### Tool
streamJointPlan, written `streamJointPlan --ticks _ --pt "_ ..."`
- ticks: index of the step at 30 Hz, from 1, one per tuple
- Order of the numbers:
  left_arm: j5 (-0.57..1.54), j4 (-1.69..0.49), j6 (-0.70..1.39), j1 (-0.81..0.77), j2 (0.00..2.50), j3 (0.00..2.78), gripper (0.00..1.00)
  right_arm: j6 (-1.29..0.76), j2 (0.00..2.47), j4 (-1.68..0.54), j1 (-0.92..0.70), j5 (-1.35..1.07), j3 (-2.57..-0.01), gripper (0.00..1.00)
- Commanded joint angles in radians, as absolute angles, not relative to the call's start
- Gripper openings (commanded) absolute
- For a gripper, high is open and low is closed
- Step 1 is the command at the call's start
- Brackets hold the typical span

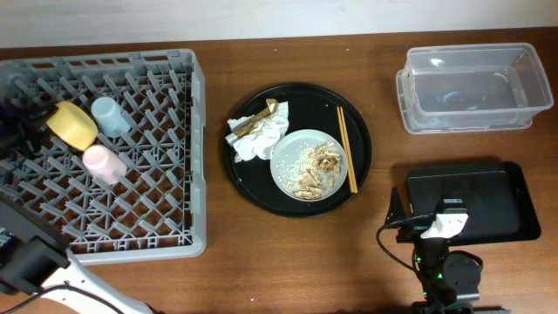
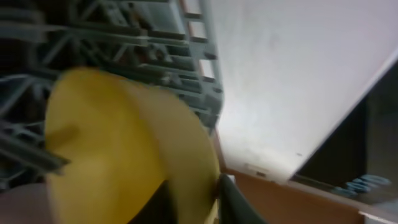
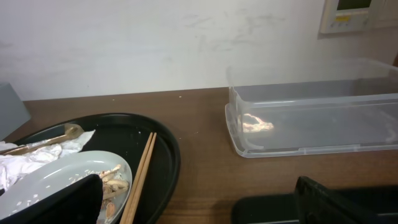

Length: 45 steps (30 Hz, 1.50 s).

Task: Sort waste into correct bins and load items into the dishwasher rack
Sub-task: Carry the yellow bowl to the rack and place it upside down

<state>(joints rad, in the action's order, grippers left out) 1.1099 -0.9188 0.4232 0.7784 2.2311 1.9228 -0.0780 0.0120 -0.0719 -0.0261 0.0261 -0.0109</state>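
The grey dishwasher rack fills the left. A yellow bowl, a light blue cup and a pink cup lie in it. My left gripper is slightly open around the yellow bowl's rim over the rack; its fingers are parted on either side of the wall. The grey plate holds food scraps, with crumpled napkins and chopsticks beside it. My right gripper is open and empty at the front right, beside the flat black tray. The clear tub stands far right.
The plate, napkins and chopsticks rest on a large round black tray at the table's centre. In the right wrist view I see the chopsticks, the plate and the clear tub ahead. A white wall lies behind the table.
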Motion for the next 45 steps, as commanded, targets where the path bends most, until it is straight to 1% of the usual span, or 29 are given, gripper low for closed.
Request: streamJointPlan --ticks 1,2,3,6,8,10,11,14,15,18,19,22,23,25,28,31,38,43,45 --pt "0.982 -0.925 0.418 0.786 2.214 1.916 0.50 -0.083 0.008 -0.079 -0.033 0.038 -0.006 0.98" --pt "0.945 -0.932 0.418 0.789 2.196 1.924 0.52 -0.083 0.008 -0.079 -0.033 0.038 -0.006 0.98" --pt "0.912 -0.944 0.418 0.789 2.181 1.935 0.52 -0.083 0.008 -0.079 -0.033 0.038 -0.006 0.98" --pt "0.704 -1.029 0.403 0.786 2.111 2.009 0.53 -0.083 0.008 -0.079 -0.033 0.038 -0.006 0.98" --pt "0.521 -1.078 0.403 0.772 2.024 2.046 0.51 -0.083 0.008 -0.079 -0.033 0.038 -0.006 0.98" --pt "0.410 -1.089 0.403 0.753 1.958 2.049 0.51 -0.083 0.008 -0.079 -0.033 0.038 -0.006 0.98" --pt "0.335 -1.100 0.403 0.728 1.906 2.049 0.43 -0.083 0.008 -0.079 -0.033 0.038 -0.006 0.98" --pt "0.316 -1.092 0.402 0.645 1.870 2.048 0.08 -0.083 0.008 -0.079 -0.033 0.038 -0.006 0.98" --pt "0.300 -1.077 0.370 0.606 1.880 2.048 0.00 -0.083 0.008 -0.079 -0.033 0.038 -0.006 0.98" --pt "0.047 -1.060 0.343 0.493 1.956 2.047 0.01 -0.083 0.008 -0.079 -0.033 0.038 -0.006 0.98" --pt "-0.001 -1.065 0.343 0.469 1.991 2.047 0.00 -0.083 0.008 -0.079 -0.033 0.038 -0.006 0.98" --pt "-0.028 -1.071 0.343 0.440 2.114 2.047 0.00 -0.083 0.008 -0.079 -0.033 0.038 -0.006 0.98" --pt "-0.070 -1.081 0.343 0.442 2.147 2.047 0.00 -0.083 0.008 -0.079 -0.033 0.038 -0.006 0.98" --pt "-0.181 -1.123 0.344 0.442 2.165 2.047 0.00 -0.083 0.008 -0.079 -0.033 0.038 -0.006 0.98" --pt "-0.208 -1.173 0.351 0.447 2.166 2.047 0.01 -0.083 0.008 -0.079 -0.033 0.038 -0.006 0.98" --pt "-0.282 -1.238 0.434 0.450 2.165 2.047 0.00 -0.083 0.008 -0.079 -0.033 0.038 -0.006 0.98" --pt "-0.285 -1.341 0.486 0.456 2.141 2.065 0.00 -0.083 0.008 -0.079 -0.033 0.038 -0.006 0.98" --pt "-0.197 -1.147 0.474 0.453 2.113 2.064 0.00 -0.083 0.008 -0.079 -0.033 0.038 -0.006 0.98" --pt "-0.186 -1.120 0.474 0.453 2.127 2.063 0.00 -0.083 0.008 -0.079 -0.033 0.038 -0.006 0.99"
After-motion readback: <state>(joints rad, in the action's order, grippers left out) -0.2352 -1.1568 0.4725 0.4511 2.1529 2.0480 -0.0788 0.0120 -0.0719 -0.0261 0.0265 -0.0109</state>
